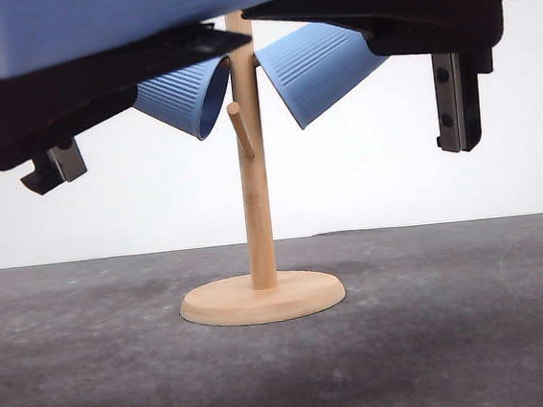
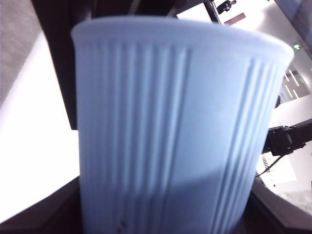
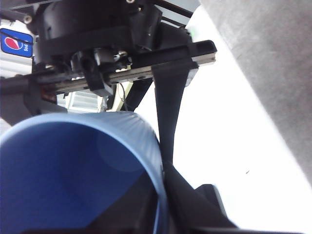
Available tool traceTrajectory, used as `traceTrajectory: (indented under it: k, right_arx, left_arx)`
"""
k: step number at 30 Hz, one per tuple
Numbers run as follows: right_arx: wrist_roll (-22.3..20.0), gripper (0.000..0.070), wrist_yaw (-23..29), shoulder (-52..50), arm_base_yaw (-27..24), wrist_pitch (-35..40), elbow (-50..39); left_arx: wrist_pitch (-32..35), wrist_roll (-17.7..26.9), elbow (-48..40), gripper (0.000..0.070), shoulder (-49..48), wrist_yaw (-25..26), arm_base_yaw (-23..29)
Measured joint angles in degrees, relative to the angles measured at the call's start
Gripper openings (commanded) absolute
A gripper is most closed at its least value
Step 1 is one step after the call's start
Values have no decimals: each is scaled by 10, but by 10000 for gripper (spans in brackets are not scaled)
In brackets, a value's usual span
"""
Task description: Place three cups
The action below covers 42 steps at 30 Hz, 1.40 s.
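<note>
My left gripper (image 1: 96,81) is closed around the third cup (image 2: 180,131), high at the near left. Two cups (image 1: 184,96) hang on the wooden stand (image 1: 252,167) behind. My right gripper's (image 1: 446,13) state I cannot tell.

a wooden stand (image 1: 255,205) rises at the centre of the front view, round base (image 1: 261,298) at 6 o'clock on the dark grey table (image 1: 458,339), a bare peg (image 1: 240,129) angled up toward 11 o'clock, white wall (image 1: 365,175) behind.
</note>
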Motion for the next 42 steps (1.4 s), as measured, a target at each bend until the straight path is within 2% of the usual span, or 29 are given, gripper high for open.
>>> traceTrajectory:
  k: [3, 7, 13, 17, 23, 28, 33, 38, 42]
  right_arx:
    - [3, 229, -9, 0, -2, 2, 0]
    - [2, 235, -12, 0, -20, 2, 0]
    - [-22, 239, -39, 0, -99, -16, 1]
    - [-51, 241, -56, -3, -178, -30, 1]
    - [-78, 241, -55, -3, -288, -29, 1]
    - [-93, 241, -50, -3, -361, -29, 1]
    - [-102, 241, -28, -3, -382, -30, 1]
    - [-114, 241, -24, -3, -381, -30, 1]
    - [-122, 241, -11, -3, -381, -29, 1]
  left_arx:
    - [-2, -2, 0, 388, 0, 2, 0]
    - [-4, -13, 0, 389, 2, 1, 0]
    - [-4, -50, 0, 389, 2, 1, 1]
    - [-4, -92, 0, 388, 2, -7, 2]
    - [29, -189, 0, 387, 2, -48, 20]
    - [53, -318, 0, 388, 2, -96, 65]
    - [54, -438, 0, 388, 1, -124, 127]
    - [58, -492, 0, 389, 1, -122, 180]
    - [102, -523, 1, 389, 24, -102, 202]
